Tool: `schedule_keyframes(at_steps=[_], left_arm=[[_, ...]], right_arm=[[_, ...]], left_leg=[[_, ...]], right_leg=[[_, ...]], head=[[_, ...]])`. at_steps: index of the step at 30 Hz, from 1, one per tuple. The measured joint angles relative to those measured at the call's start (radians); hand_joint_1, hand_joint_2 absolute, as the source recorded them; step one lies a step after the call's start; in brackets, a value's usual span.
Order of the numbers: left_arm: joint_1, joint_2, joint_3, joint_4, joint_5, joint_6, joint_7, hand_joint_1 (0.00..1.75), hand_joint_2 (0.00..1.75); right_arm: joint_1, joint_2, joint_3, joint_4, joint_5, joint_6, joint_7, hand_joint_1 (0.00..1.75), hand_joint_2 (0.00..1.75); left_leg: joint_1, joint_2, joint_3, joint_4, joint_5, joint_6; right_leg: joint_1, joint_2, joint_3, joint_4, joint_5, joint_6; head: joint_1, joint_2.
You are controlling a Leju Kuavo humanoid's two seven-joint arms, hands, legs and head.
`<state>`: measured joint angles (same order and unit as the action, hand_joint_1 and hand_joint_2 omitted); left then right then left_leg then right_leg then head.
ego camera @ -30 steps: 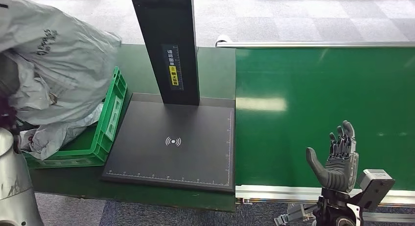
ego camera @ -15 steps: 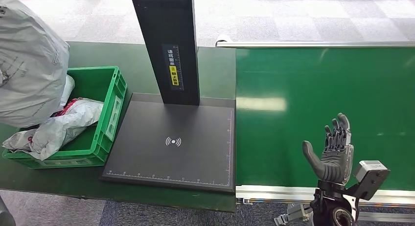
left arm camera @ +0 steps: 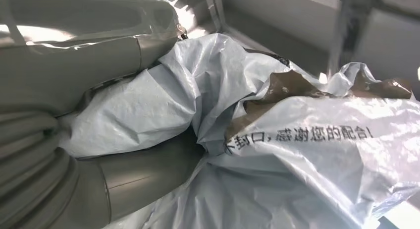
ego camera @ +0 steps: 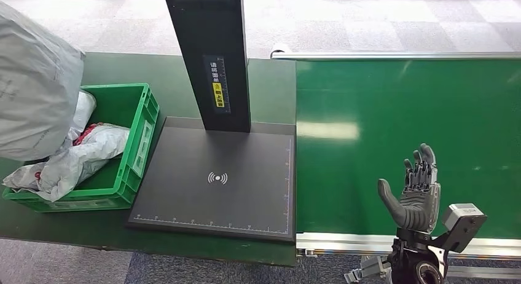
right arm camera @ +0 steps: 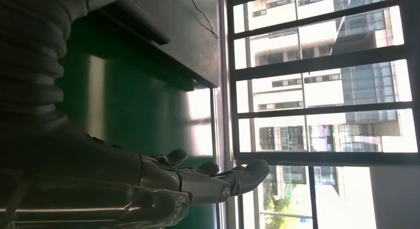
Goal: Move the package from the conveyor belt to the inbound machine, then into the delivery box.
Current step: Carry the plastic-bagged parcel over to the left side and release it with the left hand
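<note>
Above the green crate (ego camera: 132, 118), the package (ego camera: 34, 87) (grey) has lifted clear.

I count one large grey plastic mailer bag (ego camera: 34, 87) raised at the far left, and at least two more crumpled grey plastic bags (ego camera: 74, 161) inside one green plastic crate (ego camera: 138, 145). One flat black scanning pad (ego camera: 215, 179) lies on my desk (ego camera: 270, 87) beside one green conveyor belt (ego camera: 405, 112).
</note>
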<state>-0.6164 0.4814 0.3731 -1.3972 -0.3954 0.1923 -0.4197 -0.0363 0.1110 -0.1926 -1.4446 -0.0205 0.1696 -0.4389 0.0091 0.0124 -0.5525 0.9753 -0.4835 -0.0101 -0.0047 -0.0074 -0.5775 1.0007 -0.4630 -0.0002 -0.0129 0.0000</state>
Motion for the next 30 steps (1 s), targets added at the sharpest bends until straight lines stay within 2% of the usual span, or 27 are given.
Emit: schedule_keyframes(at_steps=[3, 6, 9, 12, 19, 22, 25, 30], left_arm=[[0.096, -0.044, -0.068, -0.015, -0.249, 0.109, 0.0, 1.75, 1.75], [0.164, -0.094, -0.167, -0.008, -0.514, 0.223, 0.045, 1.75, 1.75], [0.19, -0.138, -0.263, 0.025, -0.673, 0.307, 0.098, 1.75, 1.75], [0.183, -0.157, -0.325, 0.06, -0.746, 0.329, 0.143, 1.75, 1.75], [0.143, -0.157, -0.4, 0.143, -0.999, 0.337, 0.265, 1.75, 1.75], [0.14, -0.134, -0.454, 0.178, -1.137, 0.335, 0.407, 1.75, 1.75], [0.135, -0.096, -0.539, 0.21, -1.169, 0.321, 0.53, 1.75, 1.75], [0.123, -0.054, -0.632, 0.244, -1.173, 0.283, 0.618, 1.75, 1.75]], right_arm=[[-0.009, 0.0, 0.0, 0.0, 0.003, -0.001, 0.003, 0.0, 1.75], [-0.026, 0.0, 0.0, 0.004, 0.014, -0.001, 0.011, 0.0, 1.75], [-0.036, 0.0, 0.0, 0.008, 0.018, 0.0, 0.016, 0.0, 1.75], [-0.032, -0.001, -0.001, 0.008, 0.018, 0.0, 0.016, 0.0, 1.75], [-0.027, -0.008, -0.004, 0.008, 0.018, 0.001, 0.016, 0.0, 1.75], [-0.027, -0.009, -0.005, 0.008, 0.018, 0.006, 0.016, 0.0, 1.75], [-0.027, -0.009, -0.006, 0.008, 0.02, 0.009, 0.016, 0.0, 1.75], [-0.023, -0.008, -0.007, 0.008, 0.022, 0.011, 0.016, 0.0, 1.75]], left_leg=[[-0.001, 0.0, 0.0, 0.0, 0.0, 0.0], [-0.002, 0.0, 0.0, 0.0, 0.0, 0.0], [-0.002, 0.0, 0.001, 0.0, 0.0, 0.0], [-0.001, 0.0, 0.001, 0.0, 0.0, 0.0], [0.0, 0.002, 0.001, 0.0, 0.0, 0.0], [0.0, 0.003, 0.001, 0.0, 0.0, 0.0], [0.0, 0.003, 0.001, 0.0, 0.0, 0.0], [0.0, 0.003, 0.001, 0.0, 0.0, 0.0]], right_leg=[[-0.001, 0.0, 0.0, 0.0, 0.0, 0.0], [-0.002, 0.0, 0.0, 0.0, 0.0, 0.001], [-0.002, 0.0, 0.001, 0.0, 0.001, 0.001], [-0.001, 0.0, 0.001, 0.0, 0.001, 0.001], [-0.001, 0.001, 0.0, 0.0, 0.001, 0.001], [-0.001, 0.002, 0.0, 0.0, 0.001, 0.001], [-0.001, 0.002, 0.0, 0.0, 0.001, 0.001], [-0.001, 0.002, 0.0, 0.0, 0.001, 0.0]], head=[[0.0, 0.0], [0.0, 0.0], [0.0, 0.0], [0.0, 0.0], [0.0, 0.0], [0.0, 0.0], [0.0, 0.0], [0.0, 0.0]])
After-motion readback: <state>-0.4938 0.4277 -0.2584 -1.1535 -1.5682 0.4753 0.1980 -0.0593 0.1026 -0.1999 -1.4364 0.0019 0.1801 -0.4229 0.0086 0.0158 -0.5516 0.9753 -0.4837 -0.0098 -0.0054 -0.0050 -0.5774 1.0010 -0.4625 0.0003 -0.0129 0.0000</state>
